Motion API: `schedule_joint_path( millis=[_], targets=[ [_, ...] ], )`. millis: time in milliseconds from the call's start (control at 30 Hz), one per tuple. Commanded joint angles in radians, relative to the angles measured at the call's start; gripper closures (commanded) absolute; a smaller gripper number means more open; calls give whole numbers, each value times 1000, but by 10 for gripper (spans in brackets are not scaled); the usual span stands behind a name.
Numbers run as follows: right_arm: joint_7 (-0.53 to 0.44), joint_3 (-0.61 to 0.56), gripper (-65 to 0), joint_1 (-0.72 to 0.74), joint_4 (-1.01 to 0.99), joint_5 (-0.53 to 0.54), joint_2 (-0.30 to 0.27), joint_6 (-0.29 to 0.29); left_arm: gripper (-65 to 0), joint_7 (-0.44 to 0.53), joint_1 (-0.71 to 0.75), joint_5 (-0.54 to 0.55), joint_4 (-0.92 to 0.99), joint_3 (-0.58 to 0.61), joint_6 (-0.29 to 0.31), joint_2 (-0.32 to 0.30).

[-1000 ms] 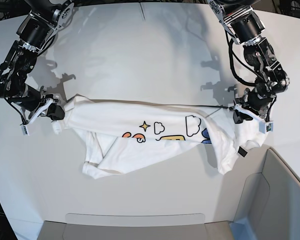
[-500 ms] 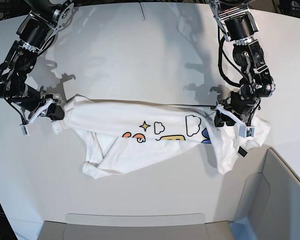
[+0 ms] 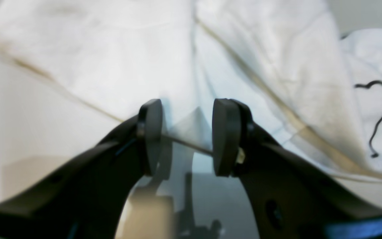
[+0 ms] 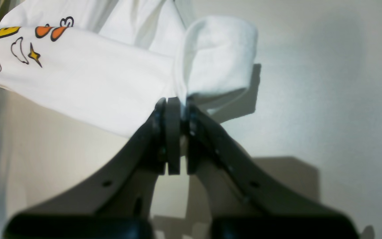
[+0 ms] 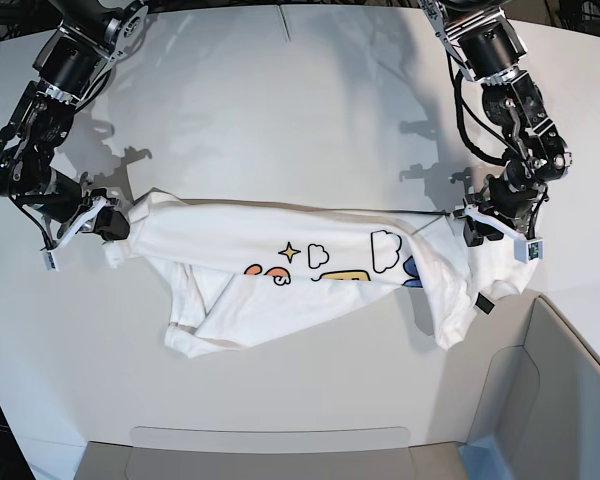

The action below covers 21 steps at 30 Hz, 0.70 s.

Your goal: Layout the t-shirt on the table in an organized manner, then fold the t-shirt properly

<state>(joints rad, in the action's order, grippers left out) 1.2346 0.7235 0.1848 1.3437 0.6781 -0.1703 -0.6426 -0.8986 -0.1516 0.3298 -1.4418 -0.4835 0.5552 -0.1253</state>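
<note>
T-shirt (image 5: 310, 275): crumpled on table (image 5: 280, 110), unmoved. My right gripper (image 4: 176, 109) still pinches its sleeve; my left gripper (image 3: 186, 136), jaws apart over fabric, has shifted outward along its hem.

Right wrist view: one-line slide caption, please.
Right gripper pinches the rolled edge of the white printed t-shirt above the plain white table.

At the lower right of my base view I see a grey-white bin (image 5: 565, 385) (only its corner), and a flat grey panel (image 5: 270, 452) along the bottom edge.
</note>
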Motion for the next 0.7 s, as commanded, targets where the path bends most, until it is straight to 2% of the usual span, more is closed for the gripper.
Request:
schedule_joint_path(
  millis=[0,200,467,667],
  targets=[
    [-16,2,0,20,18,22,-13,-1,-240,16,-23,21,-4,16,10,-7],
    [-16,0,0,22,20,24,-1,-1,-240,22,-12,27,40,61,13,-7],
    [-16,2,0,20,20,24,-1,-1,-239,22,4,24,-47,70,13,-7],
    [-16,0,0,22,20,24,1,-1,-239,23,-1,24,34,85,13,-6]
  ],
)
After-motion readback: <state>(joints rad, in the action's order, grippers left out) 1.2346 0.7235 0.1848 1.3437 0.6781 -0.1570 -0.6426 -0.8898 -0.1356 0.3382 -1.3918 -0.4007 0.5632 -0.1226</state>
